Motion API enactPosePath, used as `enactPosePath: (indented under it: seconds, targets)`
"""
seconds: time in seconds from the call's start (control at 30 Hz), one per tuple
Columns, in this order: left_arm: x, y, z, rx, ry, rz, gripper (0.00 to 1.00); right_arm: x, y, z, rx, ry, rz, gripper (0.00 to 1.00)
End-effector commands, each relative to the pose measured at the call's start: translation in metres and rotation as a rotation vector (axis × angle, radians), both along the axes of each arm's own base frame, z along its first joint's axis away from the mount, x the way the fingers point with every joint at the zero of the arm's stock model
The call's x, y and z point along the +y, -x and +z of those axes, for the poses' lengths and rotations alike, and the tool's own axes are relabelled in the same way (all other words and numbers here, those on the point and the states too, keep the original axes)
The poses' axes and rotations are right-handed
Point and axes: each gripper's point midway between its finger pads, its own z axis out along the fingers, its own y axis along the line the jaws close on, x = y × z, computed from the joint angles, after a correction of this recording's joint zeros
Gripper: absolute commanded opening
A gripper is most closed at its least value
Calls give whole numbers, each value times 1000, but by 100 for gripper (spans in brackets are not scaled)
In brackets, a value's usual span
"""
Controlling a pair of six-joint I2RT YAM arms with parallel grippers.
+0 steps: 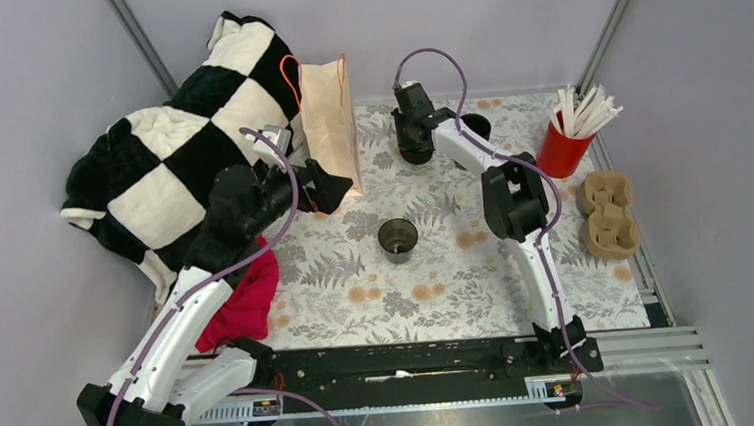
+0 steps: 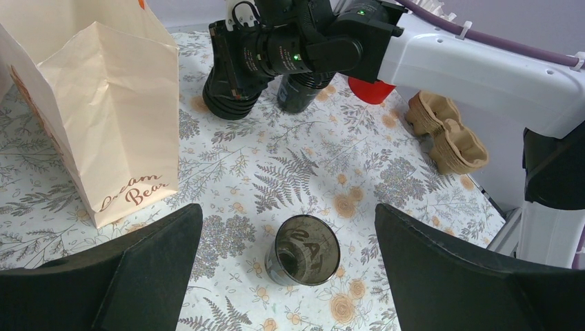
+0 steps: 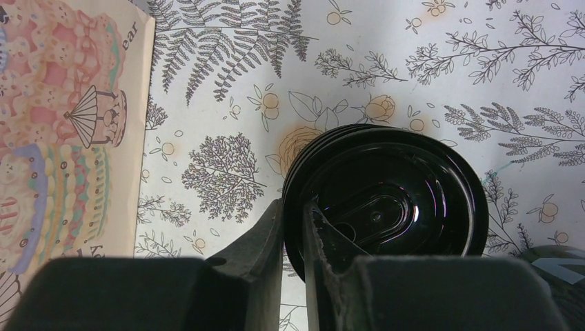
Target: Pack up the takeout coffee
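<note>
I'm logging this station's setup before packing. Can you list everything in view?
cup: 1, dark, lidless, table centre
bag: 1, tan paper, standing back left
lids: 1 stack, black, back centre
cup stack: 1, black, right of the lids
red cup: 1, red, back right
sticks: a bunch, white, in the red cup
carriers: 1 stack, tan cardboard, right edge
blanket: 1, black-and-white checked, left
cloth: 1, red, near left
table: 1, fern-print cover
left pincer: open, high beside the bag
right pincer: closed on the lids' rim
</note>
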Motion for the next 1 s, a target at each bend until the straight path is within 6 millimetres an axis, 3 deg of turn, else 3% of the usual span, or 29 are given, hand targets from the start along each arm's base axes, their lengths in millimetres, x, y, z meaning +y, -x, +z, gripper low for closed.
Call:
enactPosePath:
  seconds: [0.0,0.47,0.57,0.77,0.9,0.97]
  targets:
    - [-3,1,26,-63,26,-19,99,-2,-2,43,-62,-30,-8,17]
    - [-4,1,25,-60,27,-23,99,1,2,46,-35,-17,26,24]
    - [-4,0,25,-59,28,-22,99,1,3,45,-30,-6,32,19]
    - [-5,0,24,-55,27,-25,99,5,5,45,-20,-13,51,24]
    - [-5,0,24,-55,27,-24,99,5,5,48,-22,-13,50,21]
    - [-5,0,24,-56,27,-25,99,6,5,50,-24,-18,54,28]
